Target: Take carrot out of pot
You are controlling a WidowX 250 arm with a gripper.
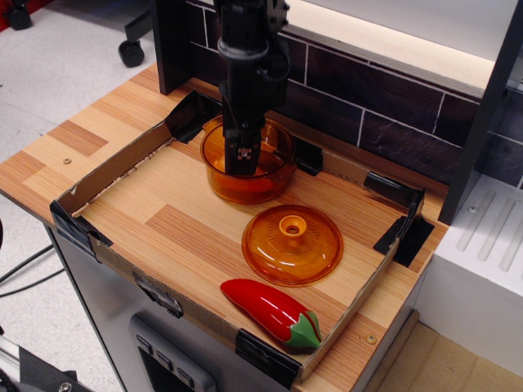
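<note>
Black arm vertical, gripper (243, 166) pointing straight down, jaw state not discernible

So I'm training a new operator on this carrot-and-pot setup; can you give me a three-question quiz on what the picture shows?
1. True or false: the lid sits on the pot.
2. What lies nearest the front edge of the tray?
A. the lid
B. the red pepper
C. the pot
3. Fill in: the gripper is lowered into the ____.

Key:
1. False; the lid lies on the tray floor in front of the pot.
2. B.
3. Pot. Whether its jaws are open or shut on anything cannot be told, and the carrot inside cannot be made out.
</note>
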